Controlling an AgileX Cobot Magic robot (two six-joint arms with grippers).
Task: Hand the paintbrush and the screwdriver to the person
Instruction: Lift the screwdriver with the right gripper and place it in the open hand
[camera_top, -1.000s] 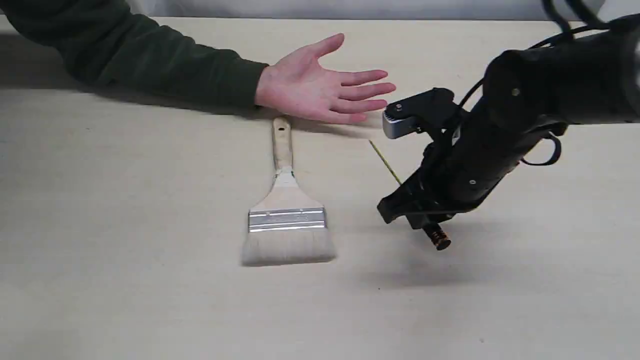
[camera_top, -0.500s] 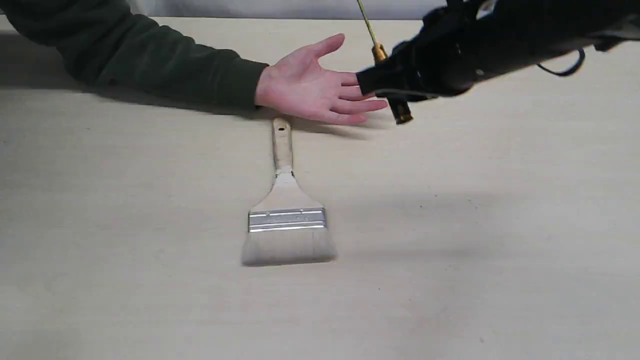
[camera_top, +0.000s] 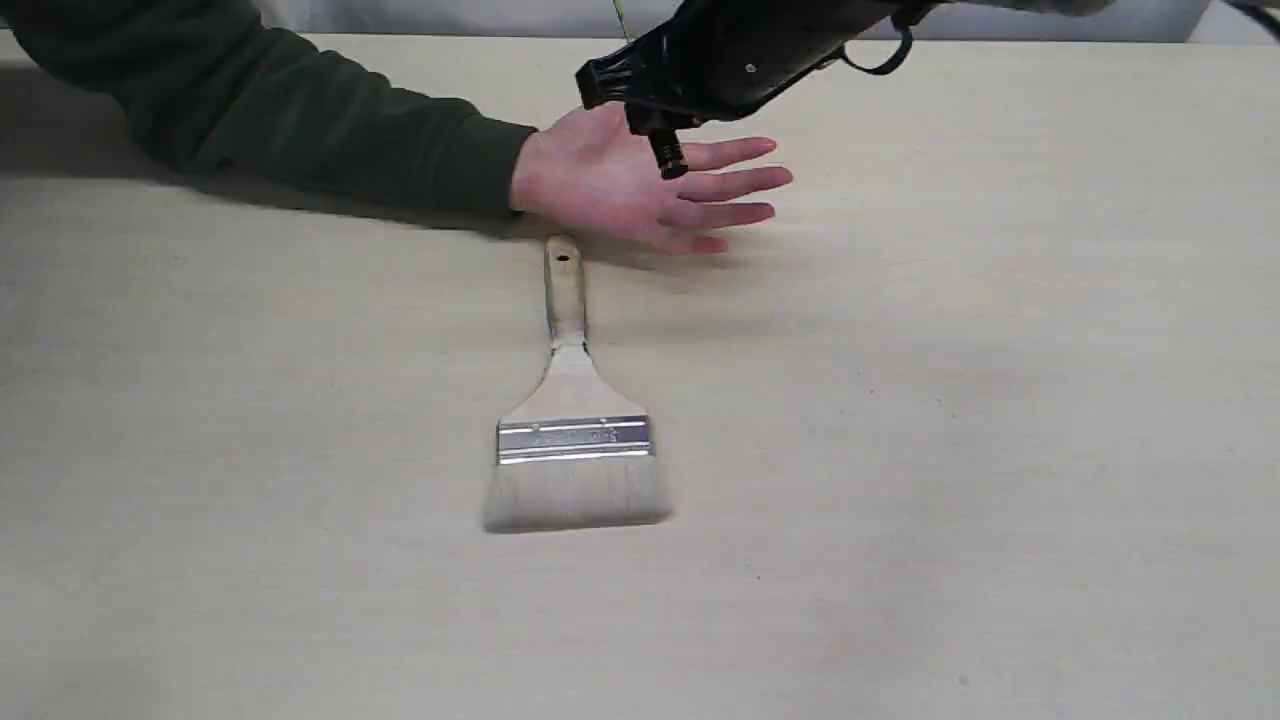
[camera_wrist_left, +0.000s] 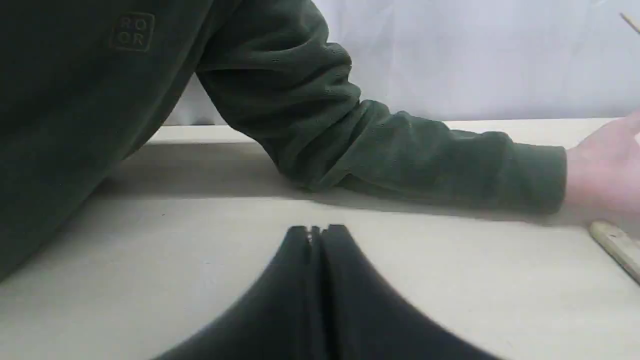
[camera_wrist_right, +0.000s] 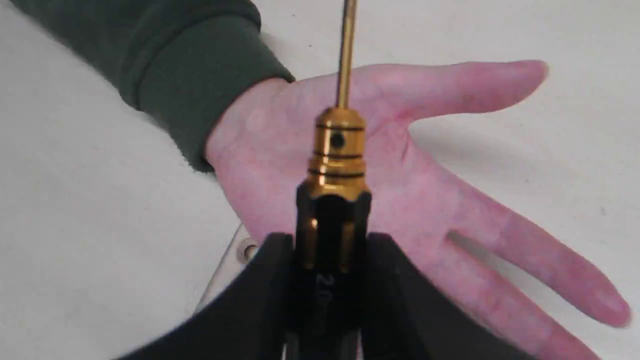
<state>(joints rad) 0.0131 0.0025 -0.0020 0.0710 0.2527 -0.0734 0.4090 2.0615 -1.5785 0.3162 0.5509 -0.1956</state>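
Paintbrush (camera_top: 573, 440): closest to us, flat on the table (camera_top: 1000, 450), pale bristles toward the exterior camera, wooden handle running straight away and ending just beside the edge of the open hand. Nobody on it.
Left gripper (camera_wrist_left: 316, 232): up over the table, fingers pressed together on nothing, well apart from the action. The green sleeve crosses beyond it, and the brush handle barely shows at the side of its view.
Person's hand (camera_top: 600, 190): palm up, fingers spread, resting on the table just past the brush handle. Ready to receive!
Screwdriver (camera_wrist_right: 336, 150): the one in play, up off the table and over that palm, gold collar and thin shaft poking up and away from the fingertips.
Right gripper (camera_top: 645, 100): reaching across the middle, clamped on the screwdriver's black handle.
Key relation: the palm lies straight below the tool. Long axis steeply tilted, butt end down toward the base of the fingers, tip up and away on the wrist side. Butt touching skin? Cannot tell; it looks just clear.
Nearer arm: the right, by a distance; it hangs right above the hand.
Next call: I'd say a small drop, then let the jaws part. A slim round handle could roll off toward the fingers, so low and gentle is the play.
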